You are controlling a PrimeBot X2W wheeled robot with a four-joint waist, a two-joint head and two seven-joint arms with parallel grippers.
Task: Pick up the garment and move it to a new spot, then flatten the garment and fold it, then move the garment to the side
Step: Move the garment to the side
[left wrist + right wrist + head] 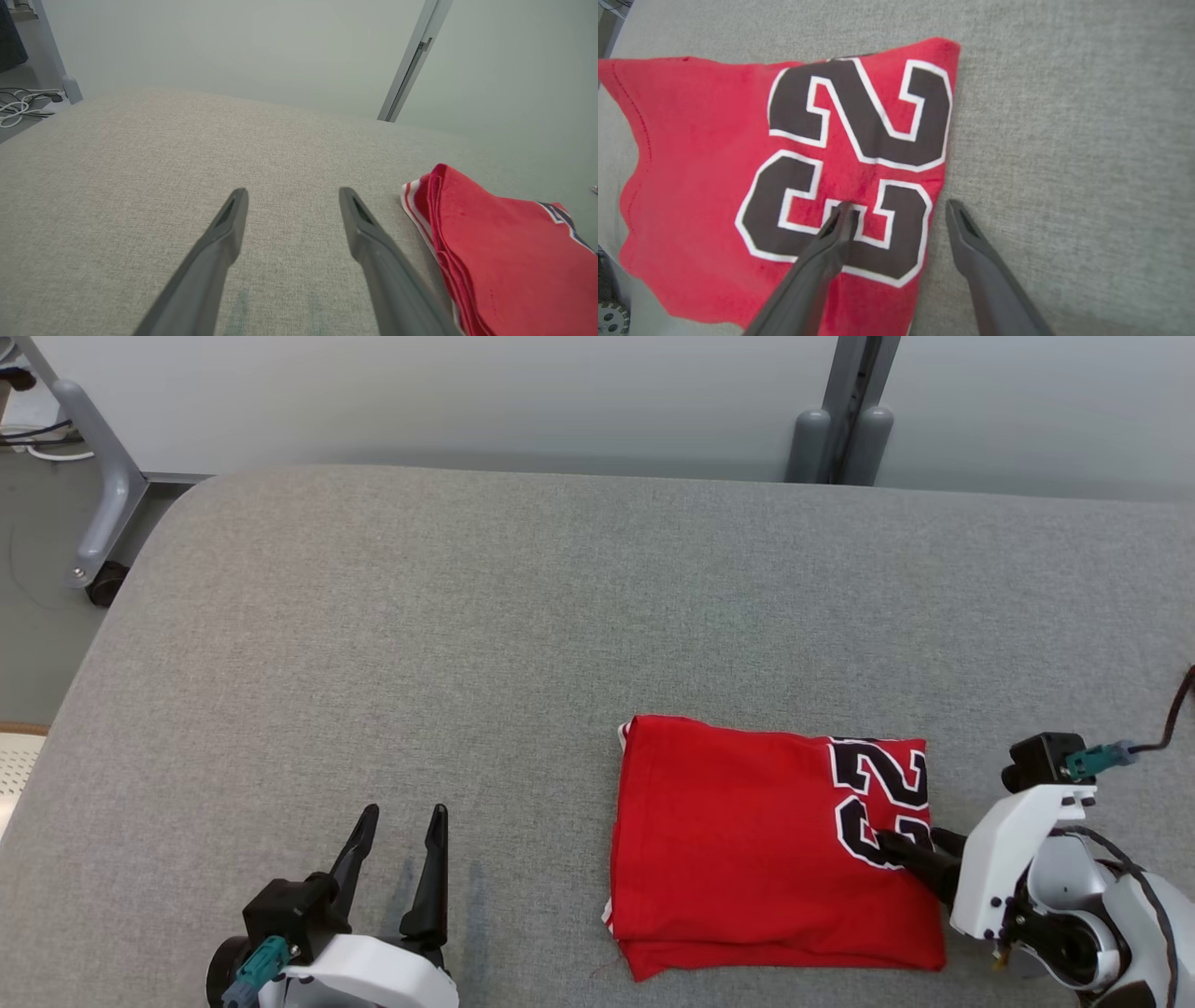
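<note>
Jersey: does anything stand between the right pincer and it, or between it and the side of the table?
Nothing visible does. The open right pincer straddles the right edge of the jersey, one finger over the number, the other over the table. No other thing lies beside the jersey.

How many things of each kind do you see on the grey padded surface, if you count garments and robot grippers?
Red folded garment: 1
Grippers: 2 (left gripper and right gripper, both open)
Total: 3
</note>
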